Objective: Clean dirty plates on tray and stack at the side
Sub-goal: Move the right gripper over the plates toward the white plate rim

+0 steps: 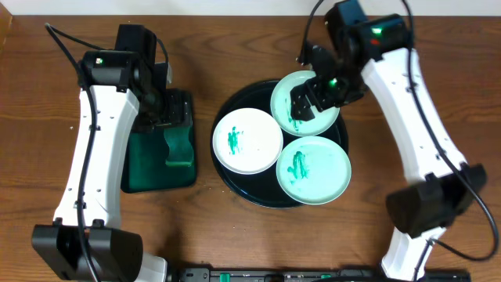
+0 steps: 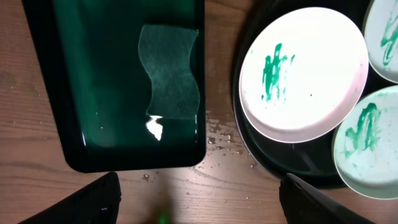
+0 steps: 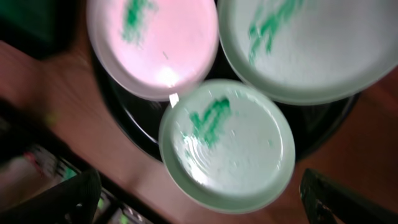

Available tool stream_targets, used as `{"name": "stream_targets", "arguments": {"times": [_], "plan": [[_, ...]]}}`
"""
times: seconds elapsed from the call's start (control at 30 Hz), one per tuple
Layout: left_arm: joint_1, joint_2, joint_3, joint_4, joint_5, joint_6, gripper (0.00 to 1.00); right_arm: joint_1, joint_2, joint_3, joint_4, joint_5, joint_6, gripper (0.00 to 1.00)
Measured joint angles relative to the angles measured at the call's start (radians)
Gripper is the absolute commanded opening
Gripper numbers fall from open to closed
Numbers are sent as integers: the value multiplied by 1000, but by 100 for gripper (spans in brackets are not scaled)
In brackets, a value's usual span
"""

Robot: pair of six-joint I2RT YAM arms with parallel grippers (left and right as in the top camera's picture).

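Early step, I judge: no plate wiped, no stack started on the tabletop (image 1: 235,235). Next I'd need the left gripper (image 2: 199,186) down onto the cloth (image 2: 171,71) and the right gripper (image 3: 199,186) gripping a plate rim to steady it. Left jaws are spread wide and hold nothing; the cloth lies untouched in the wet green tray (image 2: 74,155), ahead of the fingers. Right jaws are also wide, empty, hovering above the far mint plate (image 1: 305,100); the wrist view is blurred, so I can't tell about contact. Outward: the near mint plate (image 1: 313,170) and, to the left, the white plate (image 1: 247,139), all three green-smeared and crowded together on the black tray (image 1: 235,184).
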Motion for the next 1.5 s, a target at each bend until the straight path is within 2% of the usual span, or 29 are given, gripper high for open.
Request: {"name": "stream_targets", "arguments": {"times": [0.2,0.33,0.57,0.67,0.8,0.83,0.87,0.9,0.93,0.97,1.0,1.1,1.3,1.33,1.4,1.5], "plan": [[0,0,0,0,0,0,82,27,95,5,-10,117,0,99],[0,0,0,1,0,0,82,56,101,5,55,194,14,99],[0,0,0,6,0,0,82,132,101,6,214,433,139,99],[0,0,0,5,0,0,82,169,101,7,241,424,162,99],[0,0,0,6,0,0,82,216,101,7,241,309,172,99],[0,0,0,5,0,0,82,227,101,6,244,263,174,83],[0,0,0,5,0,0,82,233,101,7,251,229,174,59],[0,0,0,5,0,0,82,238,101,7,261,200,178,49],[0,0,0,6,0,0,82,243,101,6,276,174,182,55],[0,0,0,6,0,0,82,246,101,7,285,157,204,80],[0,0,0,5,0,0,82,247,101,7,286,154,241,86],[0,0,0,6,0,0,82,245,101,7,267,184,370,82],[0,0,0,7,0,0,82,241,101,3,186,317,663,82],[0,0,0,6,0,0,82,241,101,-5,182,320,702,81],[0,0,0,6,0,0,82,243,101,-25,194,291,742,70],[0,0,0,7,0,0,82,250,101,-60,193,234,824,70]]}}
